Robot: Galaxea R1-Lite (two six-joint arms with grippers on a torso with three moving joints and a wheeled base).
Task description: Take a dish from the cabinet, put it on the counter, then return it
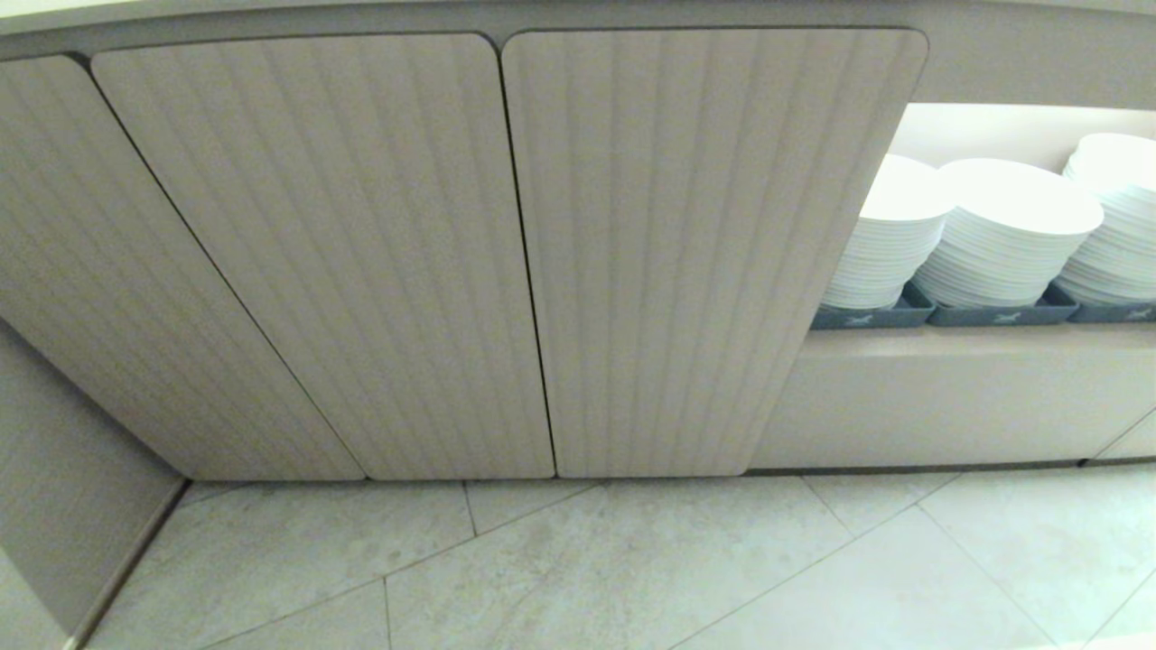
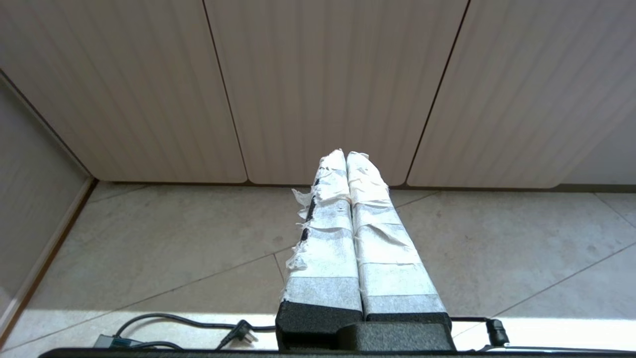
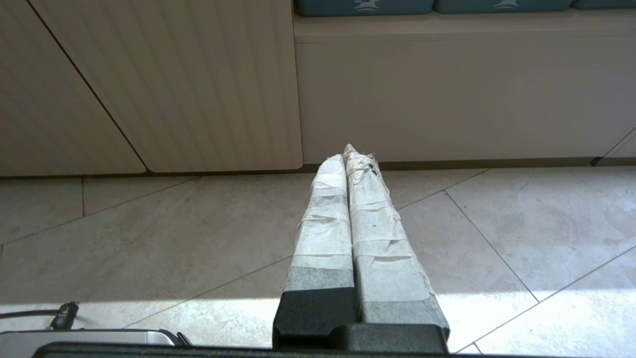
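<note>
The cabinet (image 1: 433,262) fills the head view with its beige ribbed doors closed; it also shows in the left wrist view (image 2: 323,84) and the right wrist view (image 3: 189,84). The dish is hidden and the counter is out of view. Neither arm appears in the head view. My left gripper (image 2: 346,155) hangs low over the floor, pointing at the doors, its tape-wrapped fingers pressed together with nothing between them. My right gripper (image 3: 346,156) is likewise shut and empty, aimed at the base of the unit beside the rightmost door.
To the right of the doors an open lit shelf holds stacked white plates (image 1: 1002,235) in grey trays (image 1: 998,315). A wall panel (image 1: 63,506) closes the left side. Pale floor tiles (image 1: 686,569) lie in front. A black cable and plug (image 2: 233,333) show at the bottom of both wrist views.
</note>
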